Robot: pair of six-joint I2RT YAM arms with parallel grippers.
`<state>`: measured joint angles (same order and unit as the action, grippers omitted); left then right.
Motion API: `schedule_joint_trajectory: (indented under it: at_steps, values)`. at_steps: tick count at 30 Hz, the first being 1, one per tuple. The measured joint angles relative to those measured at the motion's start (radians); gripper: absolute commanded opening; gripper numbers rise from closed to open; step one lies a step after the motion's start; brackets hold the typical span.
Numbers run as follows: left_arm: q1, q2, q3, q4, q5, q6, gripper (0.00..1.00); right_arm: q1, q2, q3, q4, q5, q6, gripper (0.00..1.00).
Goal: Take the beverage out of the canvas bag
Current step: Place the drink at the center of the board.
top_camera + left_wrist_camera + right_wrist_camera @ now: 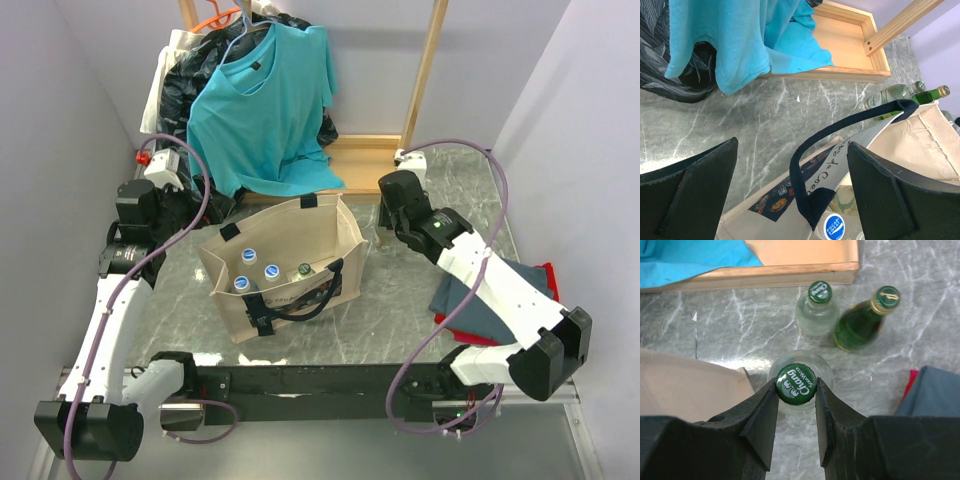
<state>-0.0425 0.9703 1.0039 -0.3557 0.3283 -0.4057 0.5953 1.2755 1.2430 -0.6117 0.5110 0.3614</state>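
Right tool point(795, 386) pinching Chang bottle point(801, 359) by cap, already outside bag point(685, 385), lower centre of frame, near two bottles point(818, 315) on surface point(920, 300). Left tool point(792, 144) spread over strap point(796, 175). Next, likely: set down upright, release

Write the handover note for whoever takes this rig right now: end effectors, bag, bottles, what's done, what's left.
Right end effector: shut on the cap of the Chang bottle, which is outside the canvas bag, off its right side. I cannot tell if it rests on the table.
Left end effector: open, holding nothing, above the bag's black handle.
Done: a clear bottle and a green bottle already stand on the table.
Left: four caps show inside the bag. Probably release the Chang bottle, then fetch those.
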Motion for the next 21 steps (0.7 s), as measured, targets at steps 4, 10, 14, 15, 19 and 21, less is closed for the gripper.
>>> schedule_joint_trajectory:
  at_steps: [4,10,14,15,19,21]
  values:
    - [0.0,0.0,-0.002,0.0,0.0,-0.001,0.96,-0.004,0.028,-0.014,0.037,-0.016,0.001,0.0]
    - [0.0,0.0,-0.003,0.0,-0.001,-0.002,0.96,-0.011,0.05,-0.079,0.096,-0.034,0.013,0.0]
    - [0.0,-0.003,-0.008,0.002,-0.004,-0.001,0.96,-0.013,0.051,-0.119,0.121,-0.039,0.016,0.0]
    - [0.0,-0.005,-0.012,0.001,-0.004,0.0,0.96,-0.014,0.051,-0.127,0.127,-0.041,0.018,0.0]
    - [0.0,-0.006,-0.019,0.0,-0.004,-0.001,0.96,-0.016,0.051,-0.159,0.159,-0.042,0.025,0.0]
    - [0.0,-0.006,-0.019,0.002,-0.004,-0.002,0.96,-0.017,0.051,-0.174,0.178,-0.04,0.032,0.0]
